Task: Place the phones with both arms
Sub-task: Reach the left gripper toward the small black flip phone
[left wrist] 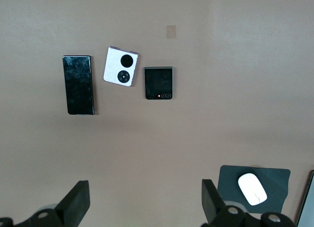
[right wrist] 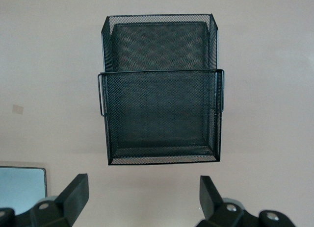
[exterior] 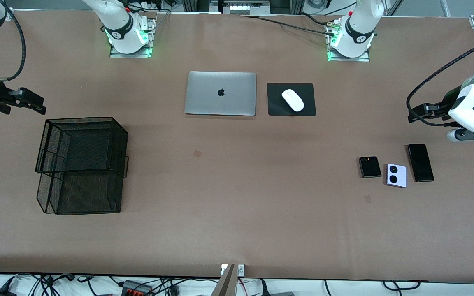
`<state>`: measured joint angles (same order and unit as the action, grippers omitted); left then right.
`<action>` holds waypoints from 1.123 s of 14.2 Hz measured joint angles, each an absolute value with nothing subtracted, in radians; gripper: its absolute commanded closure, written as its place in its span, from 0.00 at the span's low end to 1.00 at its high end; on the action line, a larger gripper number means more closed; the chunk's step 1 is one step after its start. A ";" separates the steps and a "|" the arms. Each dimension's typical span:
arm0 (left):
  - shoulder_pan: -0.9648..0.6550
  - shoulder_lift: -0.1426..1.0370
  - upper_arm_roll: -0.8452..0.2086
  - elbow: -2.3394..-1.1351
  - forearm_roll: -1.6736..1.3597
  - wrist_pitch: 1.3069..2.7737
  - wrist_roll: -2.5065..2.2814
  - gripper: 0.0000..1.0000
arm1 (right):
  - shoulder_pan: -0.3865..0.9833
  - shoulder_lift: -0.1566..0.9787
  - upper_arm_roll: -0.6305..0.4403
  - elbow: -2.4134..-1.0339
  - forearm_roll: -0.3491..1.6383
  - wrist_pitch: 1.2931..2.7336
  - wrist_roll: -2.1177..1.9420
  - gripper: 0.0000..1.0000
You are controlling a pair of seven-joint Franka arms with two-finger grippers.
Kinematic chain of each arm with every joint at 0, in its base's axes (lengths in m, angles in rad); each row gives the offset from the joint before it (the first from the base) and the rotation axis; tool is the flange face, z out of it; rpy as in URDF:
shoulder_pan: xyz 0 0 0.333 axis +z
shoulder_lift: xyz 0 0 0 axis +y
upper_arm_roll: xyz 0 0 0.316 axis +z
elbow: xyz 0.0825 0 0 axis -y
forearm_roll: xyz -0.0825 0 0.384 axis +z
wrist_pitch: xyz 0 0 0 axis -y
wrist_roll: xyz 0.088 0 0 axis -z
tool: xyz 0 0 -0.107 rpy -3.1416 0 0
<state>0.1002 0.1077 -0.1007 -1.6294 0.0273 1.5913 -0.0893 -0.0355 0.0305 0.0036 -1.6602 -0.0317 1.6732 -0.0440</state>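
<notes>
Three phones lie in a row toward the left arm's end of the table: a small square black flip phone (exterior: 370, 167), a lavender-white one with two black camera circles (exterior: 396, 175), and a long slim black slab (exterior: 420, 162). They also show in the left wrist view: the flip phone (left wrist: 158, 83), the white phone (left wrist: 120, 66), the slab (left wrist: 78, 85). My left gripper (exterior: 413, 114) hangs open and empty over bare table close to the slab; it also shows in its wrist view (left wrist: 145, 200). My right gripper (exterior: 38, 107) is open and empty above the table by the mesh basket (exterior: 81, 164); it also shows in its wrist view (right wrist: 143, 197).
The black wire mesh basket (right wrist: 162, 89), with two stacked trays, stands toward the right arm's end. A shut silver laptop (exterior: 220, 93) and a white mouse (exterior: 293, 100) on a black pad (exterior: 276, 105) lie mid-table near the arms' bases. A tan paper-like sheet (exterior: 237, 213) covers the table.
</notes>
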 measured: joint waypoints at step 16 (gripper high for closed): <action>0.110 0.243 -0.104 -1.655 0.020 1.712 -0.105 0.00 | -0.036 0.031 0.003 -1.661 -0.032 1.670 -0.044 0.00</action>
